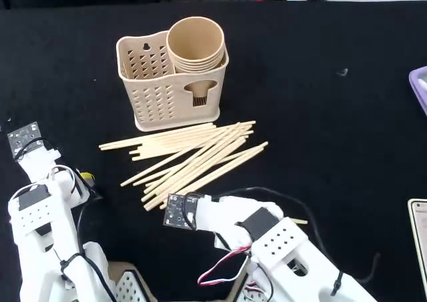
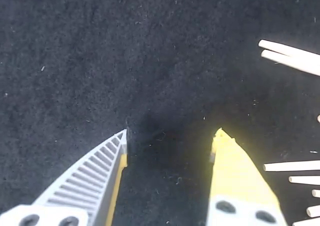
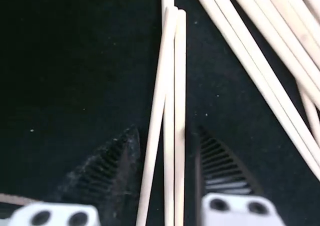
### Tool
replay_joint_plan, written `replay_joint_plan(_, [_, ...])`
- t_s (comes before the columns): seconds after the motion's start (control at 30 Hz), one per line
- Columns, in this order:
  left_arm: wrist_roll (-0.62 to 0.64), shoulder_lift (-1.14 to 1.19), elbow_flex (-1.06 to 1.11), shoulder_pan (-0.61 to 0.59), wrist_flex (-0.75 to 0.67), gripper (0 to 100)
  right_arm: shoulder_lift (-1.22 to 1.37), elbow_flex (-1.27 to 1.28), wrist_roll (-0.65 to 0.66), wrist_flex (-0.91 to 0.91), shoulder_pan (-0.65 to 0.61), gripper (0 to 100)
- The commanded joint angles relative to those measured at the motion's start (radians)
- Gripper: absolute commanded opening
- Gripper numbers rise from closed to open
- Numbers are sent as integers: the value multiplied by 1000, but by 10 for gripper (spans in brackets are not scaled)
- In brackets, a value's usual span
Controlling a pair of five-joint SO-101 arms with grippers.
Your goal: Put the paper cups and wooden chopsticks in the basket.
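Basket (image 1: 167,102) of beige perforated plastic, upright toward the far side of the black table (image 1: 320,115), with two compartments. In the high view, the right compartment holds a nested stack of paper cups (image 1: 195,42), rims up and standing above the basket wall; the left compartment shows its bare perforated back wall. Wooden chopsticks (image 1: 193,157) lie loose on the table just in front of the basket, a fan of overlapping sticks running from near the basket's foot toward the near edge, none inside the basket. Left arm (image 1: 40,209) sits at the near left corner, apart from the pile; its left gripper (image 2: 172,131) hangs over bare cloth with the fingers spread wide and nothing between them, a few chopstick ends lying off to one side of the yellow finger (image 2: 235,176). Right arm (image 1: 267,239) sits at the near centre, its wrist over the near end of the pile. Right gripper (image 3: 167,132) is low over the cloth, fingers spread, straddling three roughly parallel sticks (image 3: 172,76) that run lengthwise through the gap; a narrow strip of cloth shows between each dark finger (image 3: 222,161) and the nearest stick, so they are not pinched. More sticks cross diagonally beside them. Purple object (image 1: 420,85) shows at the table's right edge.
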Motion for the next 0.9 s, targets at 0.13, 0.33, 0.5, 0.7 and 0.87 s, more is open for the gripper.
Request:
replay_joint_plan(0.13, [6, -12, -7, 8, -11, 270, -7, -16, 9, 8, -3, 195])
replay_joint_plan(0.33, [6, -12, -7, 8, -11, 270, 51, -25, 15, 25, -3, 174])
replay_joint_plan(0.5, [6, -11, -7, 8, -11, 270, 237, -122, 9, 5, 12, 175])
replay_joint_plan(0.7, [5, -12, 8, 8, -28, 270, 418, -186, 17, -57, 29, 146])
replay_joint_plan(0.87, [5, -12, 8, 8, -28, 270, 394, -208, 17, -57, 34, 16])
